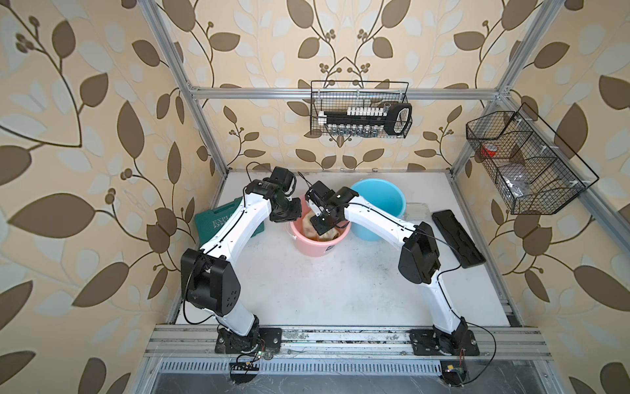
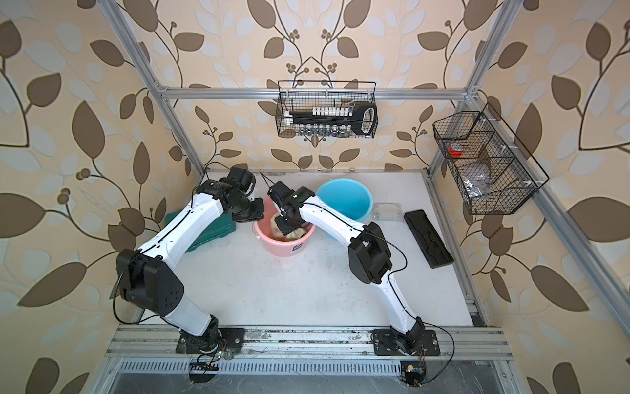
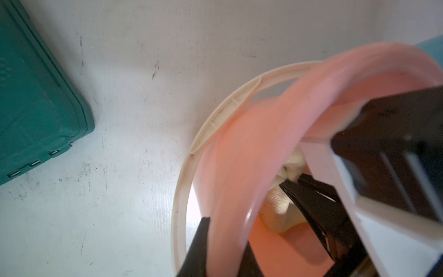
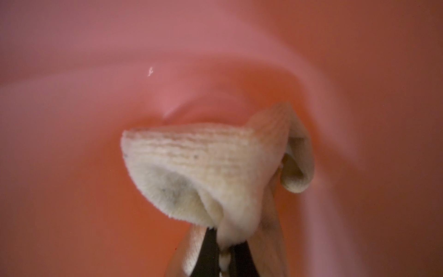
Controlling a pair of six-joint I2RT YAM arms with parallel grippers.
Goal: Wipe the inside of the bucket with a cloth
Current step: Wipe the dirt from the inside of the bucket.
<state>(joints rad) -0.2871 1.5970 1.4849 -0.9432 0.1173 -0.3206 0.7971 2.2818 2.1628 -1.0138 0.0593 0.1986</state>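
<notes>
A round pink plastic bucket [image 1: 308, 246] [image 2: 284, 248] stands upright on the scuffed white tabletop [image 1: 324, 290], roughly midway between the two arms. In the left wrist view its cream-coloured handle [image 3: 215, 124] lies folded down against the outside of its wall. The pale yellow terry cloth [image 1: 329, 236] [image 2: 296, 235] is inside this bucket, bunched into folds low down near the floor. Faint grey stains show on its nap in the right wrist view [image 4: 203, 163]. The right gripper [image 1: 325, 228] [image 4: 224, 254] reaches down through the bucket's mouth, its two black fingers clenched tight on a gathered fold of the cloth. The rest of the fabric spreads out past the fingertips against the pink inner wall [image 4: 96, 72]. The left gripper [image 1: 292, 221] [image 3: 225, 249] is at the bucket's left rim, clamped on the wall with one finger outside and the other inside. A larger light blue plastic bucket [image 1: 378, 201] stands just behind and to the right of the pink one, partly covered by the right arm. A teal hard plastic case [image 1: 218, 218] lies near the left arm, and a long black tray [image 1: 456, 238] lies well apart at the table's right edge.
</notes>
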